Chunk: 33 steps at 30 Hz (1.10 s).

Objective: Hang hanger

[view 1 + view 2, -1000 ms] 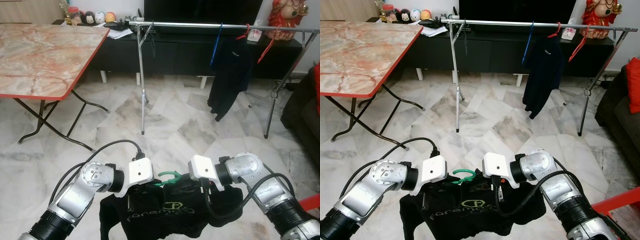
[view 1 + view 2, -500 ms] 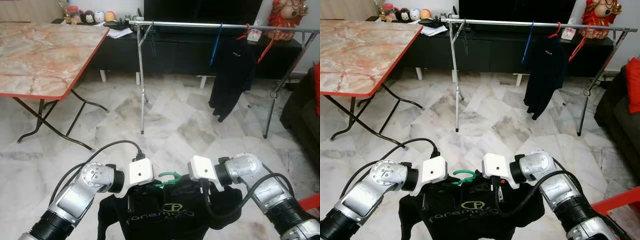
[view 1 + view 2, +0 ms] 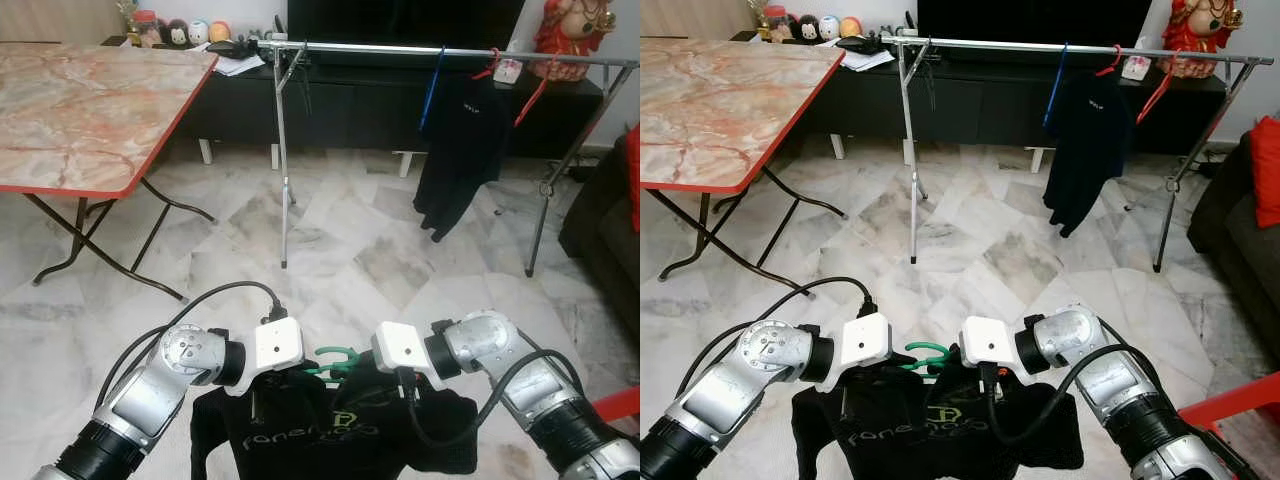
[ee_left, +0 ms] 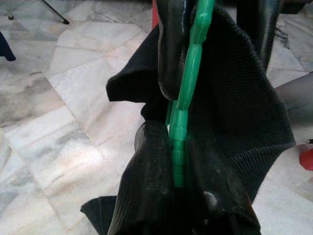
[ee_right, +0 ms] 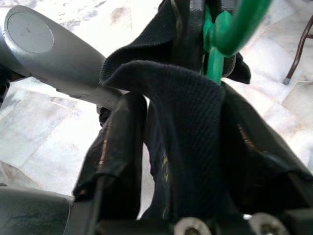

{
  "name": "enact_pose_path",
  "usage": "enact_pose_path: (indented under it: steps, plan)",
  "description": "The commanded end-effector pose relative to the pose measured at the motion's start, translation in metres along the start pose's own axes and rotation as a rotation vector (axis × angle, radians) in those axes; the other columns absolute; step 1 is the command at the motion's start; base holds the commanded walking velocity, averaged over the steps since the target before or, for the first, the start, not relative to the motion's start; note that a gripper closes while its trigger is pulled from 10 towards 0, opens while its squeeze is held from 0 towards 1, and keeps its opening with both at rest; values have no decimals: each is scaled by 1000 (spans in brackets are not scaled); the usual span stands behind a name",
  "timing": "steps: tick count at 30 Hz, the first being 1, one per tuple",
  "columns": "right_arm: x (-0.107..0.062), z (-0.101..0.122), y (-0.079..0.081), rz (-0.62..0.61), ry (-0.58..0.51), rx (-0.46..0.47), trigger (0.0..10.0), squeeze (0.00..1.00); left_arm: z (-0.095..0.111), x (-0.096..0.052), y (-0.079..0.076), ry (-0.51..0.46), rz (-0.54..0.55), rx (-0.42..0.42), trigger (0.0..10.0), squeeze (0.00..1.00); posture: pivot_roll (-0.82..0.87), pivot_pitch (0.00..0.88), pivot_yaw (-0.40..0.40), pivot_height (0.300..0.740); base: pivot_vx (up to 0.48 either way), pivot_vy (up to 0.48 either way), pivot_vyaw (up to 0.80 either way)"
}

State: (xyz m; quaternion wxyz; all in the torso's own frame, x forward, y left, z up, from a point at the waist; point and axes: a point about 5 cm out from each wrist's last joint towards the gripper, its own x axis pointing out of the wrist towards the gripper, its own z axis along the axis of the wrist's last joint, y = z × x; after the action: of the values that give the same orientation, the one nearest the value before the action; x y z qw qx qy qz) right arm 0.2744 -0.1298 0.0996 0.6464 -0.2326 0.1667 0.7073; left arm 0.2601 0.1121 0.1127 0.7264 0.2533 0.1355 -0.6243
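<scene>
Left eye view is showing the left gripper (image 3: 262,392) grasping the green plastic hanger and the right gripper (image 3: 412,382) open around the black printed T-shirt (image 3: 330,440) on it, well apart from the silver metal clothes rail (image 3: 420,50), so the shirt is likely risking slipping off the hanger if it is raised.

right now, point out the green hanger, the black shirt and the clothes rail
green hanger (image 3: 335,356), left eye view, on its hook
black shirt (image 3: 300,440), left eye view, on the printed chest
clothes rail (image 3: 1020,44), right eye view, on the top bar

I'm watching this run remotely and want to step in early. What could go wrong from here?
1. The black shirt droops well below the green hanger; it might slip off one end.
2. The left gripper pinches the hanger but the right gripper is open around the cloth, so the grip may slide.
3. The rail is far across the floor, with a dark shirt already hanging there.
</scene>
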Motion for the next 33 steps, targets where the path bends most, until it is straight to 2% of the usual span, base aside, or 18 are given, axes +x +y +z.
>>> enact_pose_path:
  steps: [1, 10, 11, 12, 13, 14, 23, 33]
  plan:
    - [1, -13, 9, 66, 63, 27, 10000, 1000, 4, -17, 17, 12, 115, 25, 10000, 0, -54, 19, -78, 740, 0, 0, 0]
    - [-6, -16, 3, -1, 96, 10, 10000, 1000, 3, -17, 17, 17, 115, 25, 10000, 0, -58, 20, -77, 740, 0, 0, 0]
    - [-9, -16, 1, -35, 101, -6, 10000, 722, 2, -17, 17, 19, 116, 25, 10000, 0, -59, 20, -77, 740, 0, 0, 0]
    - [-9, -16, 1, -35, 101, -6, 10000, 722, 2, -17, 17, 19, 116, 25, 10000, 0, -59, 20, -77, 740, 0, 0, 0]
    - [-10, -16, 0, -47, 102, -14, 10000, 0, 2, -17, 17, 20, 117, 24, 10000, 0, -59, 20, -77, 740, 0, 0, 0]
    - [-14, -15, -3, -86, 95, -7, 10000, 0, 1, -17, 17, 21, 117, 23, 10000, 0, -63, 20, -75, 740, 0, 0, 0]
    - [-27, -19, -3, -168, 94, 6, 10000, 0, 0, -17, 18, 21, 118, 22, 10000, 0, -67, 21, -73, 740, 0, 0, 0]
    - [-49, -13, -24, -387, 82, -35, 10000, 0, -2, -20, 15, 35, 85, 19, 10000, 0, -72, 21, -69, 740, 0, 0, 0]
